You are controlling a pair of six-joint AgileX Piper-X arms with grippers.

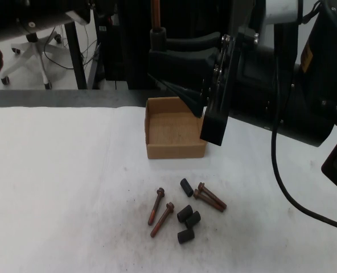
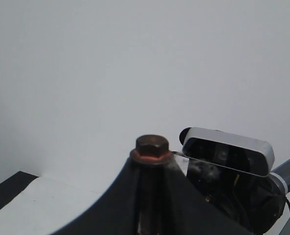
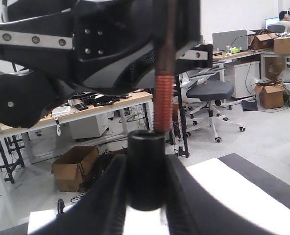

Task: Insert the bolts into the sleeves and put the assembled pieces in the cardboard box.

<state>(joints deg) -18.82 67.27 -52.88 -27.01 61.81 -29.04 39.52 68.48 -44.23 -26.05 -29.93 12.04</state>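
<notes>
Above white worktop (image 1: 54, 182), working mid-air: pinching bolt (image 2: 151, 146) below its head in left pincer (image 2: 151, 167), clamping sleeve (image 3: 146, 147) in right pincer (image 3: 146, 172), resting threaded tip at sleeve's mouth. Probably best proceeding by keeping both axes in line, feeding slowly, easing back when binding.
</notes>
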